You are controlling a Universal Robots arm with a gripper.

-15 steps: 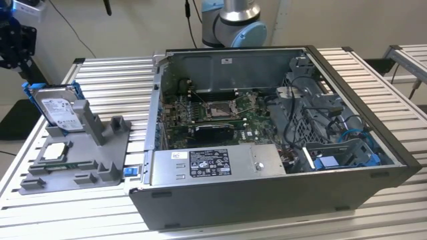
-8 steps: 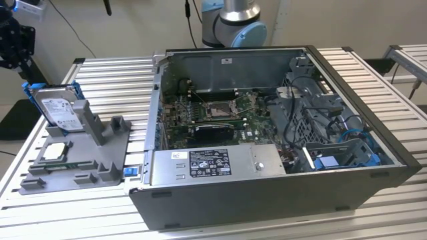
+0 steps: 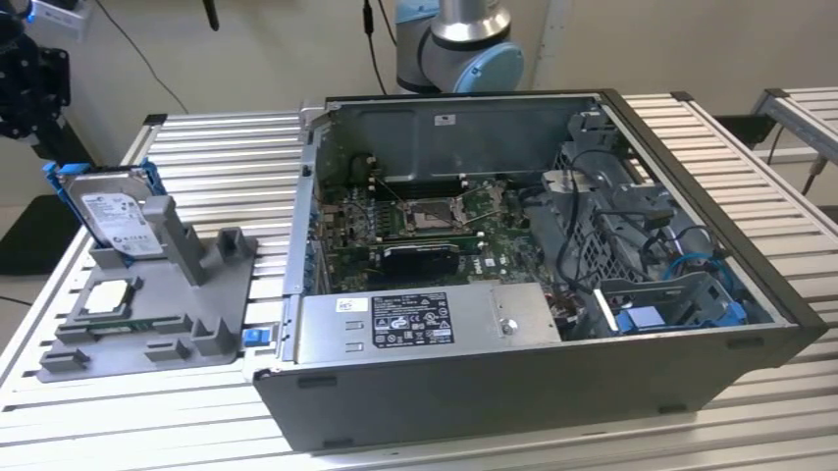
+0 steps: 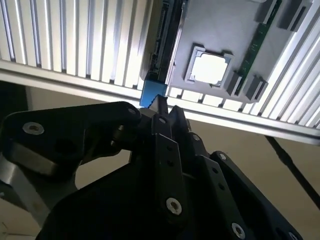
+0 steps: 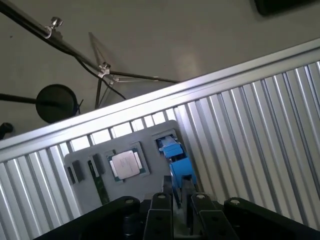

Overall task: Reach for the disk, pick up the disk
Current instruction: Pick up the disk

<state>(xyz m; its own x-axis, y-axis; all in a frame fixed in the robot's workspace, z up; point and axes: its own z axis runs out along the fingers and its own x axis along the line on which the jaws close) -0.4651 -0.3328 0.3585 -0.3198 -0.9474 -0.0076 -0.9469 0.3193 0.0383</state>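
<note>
Now gripper (image 5: 176, 182) close by disk (image 3: 121, 218), upright in grey holder (image 3: 216, 285).

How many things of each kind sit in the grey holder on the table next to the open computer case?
Disk: 1
Square chip: 1
Memory stick: 1
Total: 3
</note>
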